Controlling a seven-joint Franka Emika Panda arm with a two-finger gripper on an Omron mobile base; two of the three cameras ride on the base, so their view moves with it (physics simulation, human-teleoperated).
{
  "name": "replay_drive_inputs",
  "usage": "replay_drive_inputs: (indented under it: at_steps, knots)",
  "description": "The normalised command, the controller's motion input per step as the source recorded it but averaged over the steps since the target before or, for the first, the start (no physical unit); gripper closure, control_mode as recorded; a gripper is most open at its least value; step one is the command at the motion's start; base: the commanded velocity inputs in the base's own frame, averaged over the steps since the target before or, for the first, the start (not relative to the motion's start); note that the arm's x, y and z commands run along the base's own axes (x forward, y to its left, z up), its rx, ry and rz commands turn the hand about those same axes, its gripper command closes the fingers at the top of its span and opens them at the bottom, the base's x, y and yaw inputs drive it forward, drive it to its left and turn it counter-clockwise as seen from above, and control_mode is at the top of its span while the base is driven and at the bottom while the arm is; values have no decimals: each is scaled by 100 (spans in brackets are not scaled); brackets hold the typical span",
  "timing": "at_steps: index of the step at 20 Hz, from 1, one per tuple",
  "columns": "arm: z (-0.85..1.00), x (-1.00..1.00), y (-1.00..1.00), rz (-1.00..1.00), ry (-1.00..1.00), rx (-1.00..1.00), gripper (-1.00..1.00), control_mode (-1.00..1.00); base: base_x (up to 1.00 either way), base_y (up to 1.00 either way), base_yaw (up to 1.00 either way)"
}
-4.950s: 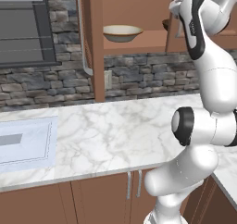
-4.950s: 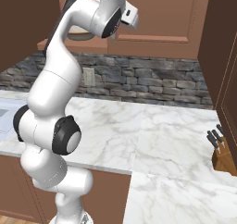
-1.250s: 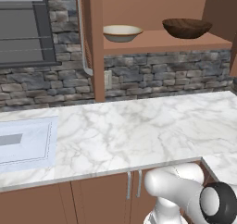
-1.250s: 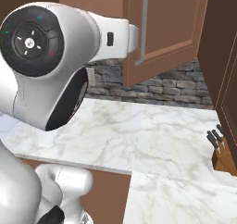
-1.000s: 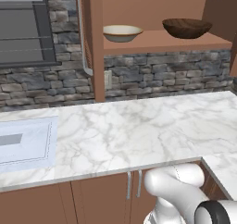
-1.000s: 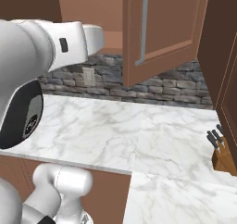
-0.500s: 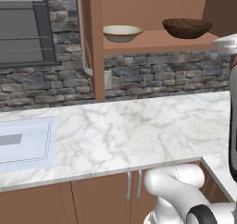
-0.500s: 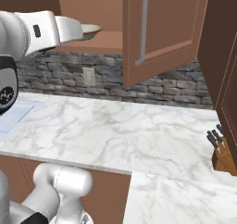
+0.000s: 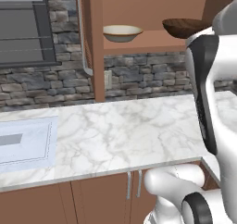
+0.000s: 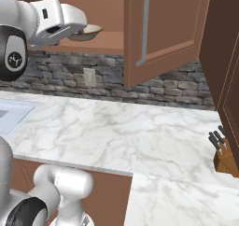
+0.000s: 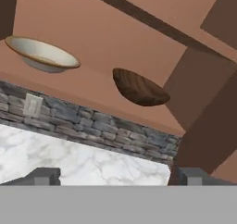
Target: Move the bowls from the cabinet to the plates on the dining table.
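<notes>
On the cabinet (image 9: 152, 15) shelf, from the left base camera, I see the cream bowl (image 9: 121, 33) left of the dark bowl (image 9: 184, 27), above the worktop (image 9: 120, 135).

From the right, my arm reaches up beside the cream bowl's rim, left of the open door (image 10: 163, 29).

Through the hand camera, the hand (image 11: 115, 174) gapes wide, empty, below both bowls. I judge them rigid, light, slick; pinch the dark bowl's near rim.

My arm hides part of the dark bowl (image 9: 183, 28); knife block (image 10: 228, 157) cut by frame edge; cream bowl (image 10: 89, 31) half hidden.
</notes>
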Motion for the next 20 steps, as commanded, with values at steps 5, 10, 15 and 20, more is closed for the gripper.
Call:
replay_drive_inputs:
  at_steps: [5,10,15,20]
  knots:
    - [0,45,0,-13,8,-15,-100,-100,0,0,0]
    - [-4,29,-8,-23,2,-23,-100,-100,0,0,0]
    - [0,18,-26,-23,10,-12,-100,-100,0,0,0]
    - [0,11,-45,-20,9,-3,-100,-100,0,0,0]
